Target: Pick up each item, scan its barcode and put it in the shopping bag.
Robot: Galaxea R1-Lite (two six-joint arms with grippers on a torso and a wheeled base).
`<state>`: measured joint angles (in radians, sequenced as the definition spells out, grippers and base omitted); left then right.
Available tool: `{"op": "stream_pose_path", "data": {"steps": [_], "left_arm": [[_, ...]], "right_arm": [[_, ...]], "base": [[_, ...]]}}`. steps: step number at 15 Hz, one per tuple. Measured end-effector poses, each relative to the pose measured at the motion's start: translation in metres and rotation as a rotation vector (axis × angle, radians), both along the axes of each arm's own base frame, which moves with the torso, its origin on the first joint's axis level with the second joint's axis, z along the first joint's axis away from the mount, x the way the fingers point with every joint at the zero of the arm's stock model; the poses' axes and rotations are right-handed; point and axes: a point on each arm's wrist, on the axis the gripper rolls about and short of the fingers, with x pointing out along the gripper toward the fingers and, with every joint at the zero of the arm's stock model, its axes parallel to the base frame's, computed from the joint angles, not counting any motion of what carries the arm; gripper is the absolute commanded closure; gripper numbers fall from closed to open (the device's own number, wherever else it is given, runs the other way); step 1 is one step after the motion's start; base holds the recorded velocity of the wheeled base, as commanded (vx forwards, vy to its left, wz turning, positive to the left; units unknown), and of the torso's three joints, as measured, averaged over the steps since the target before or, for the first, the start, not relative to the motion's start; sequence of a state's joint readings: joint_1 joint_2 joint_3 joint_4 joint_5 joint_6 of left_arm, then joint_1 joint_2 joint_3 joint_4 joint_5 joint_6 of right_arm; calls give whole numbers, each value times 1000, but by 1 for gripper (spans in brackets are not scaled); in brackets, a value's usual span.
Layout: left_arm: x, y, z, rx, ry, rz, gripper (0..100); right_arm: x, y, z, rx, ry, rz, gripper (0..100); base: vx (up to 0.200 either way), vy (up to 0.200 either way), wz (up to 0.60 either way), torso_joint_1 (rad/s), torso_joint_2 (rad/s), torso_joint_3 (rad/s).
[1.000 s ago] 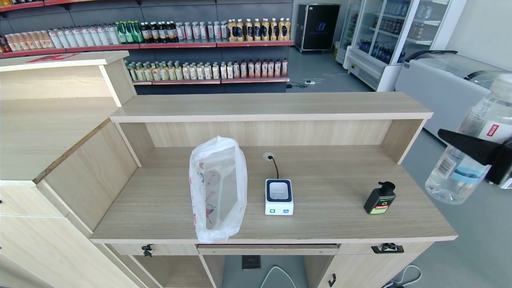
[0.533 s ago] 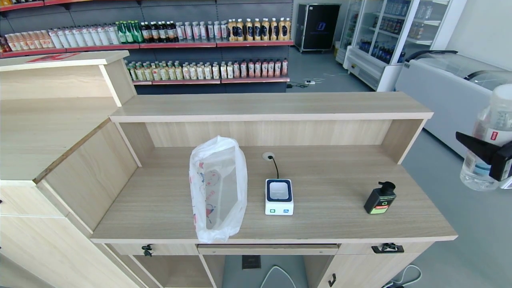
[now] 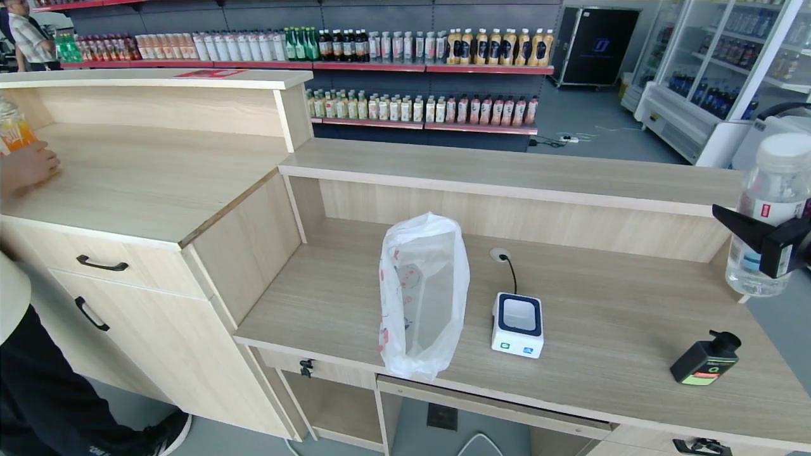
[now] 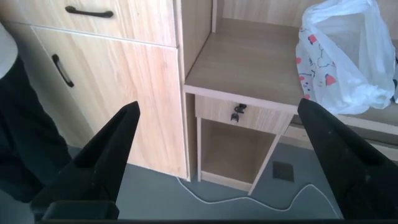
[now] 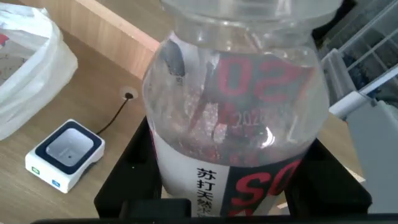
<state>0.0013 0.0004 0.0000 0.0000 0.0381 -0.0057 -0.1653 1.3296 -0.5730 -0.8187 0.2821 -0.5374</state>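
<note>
Right gripper point(image 3: 763, 244) is clamped around the middle of the clear water bottle point(image 3: 770, 202), holding it upright and high, well to the right of the scanner point(image 3: 518, 323), past the end of the counter point(image 3: 608, 297). I judge the mid-body grip leaves the label free to be turned toward the scanner's window. Shopping bag point(image 3: 423, 297) stands just left of the scanner, mouth up, handy for the drop once the code is read. Black pump bottle point(image 3: 705, 362) waits right of the scanner. Left gripper point(image 4: 219, 106) hangs far left of the scanner, above counter height, fingers spread apart and empty
</note>
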Motion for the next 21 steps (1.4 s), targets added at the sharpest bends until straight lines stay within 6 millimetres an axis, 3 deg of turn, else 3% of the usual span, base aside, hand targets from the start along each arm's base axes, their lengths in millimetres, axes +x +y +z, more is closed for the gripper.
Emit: {"op": "stream_pose_path", "data": {"steps": [5,10,17,21], "left_arm": [[0,0,0,0,0,-1,0],[0,0,0,0,0,0,0],[0,0,0,0,0,0,0],[0,0,0,0,0,0,0]], "right_arm": [[30,2,-11,-49,-55,71,100],[73,3,-36,-144,-140,307,100],[111,2,-88,-290,-132,560,100],[133,3,-112,-307,-106,603,100]], "base": [[0,0,0,0,0,0],[0,0,0,0,0,0],[0,0,0,0,0,0],[0,0,0,0,0,0]]}}
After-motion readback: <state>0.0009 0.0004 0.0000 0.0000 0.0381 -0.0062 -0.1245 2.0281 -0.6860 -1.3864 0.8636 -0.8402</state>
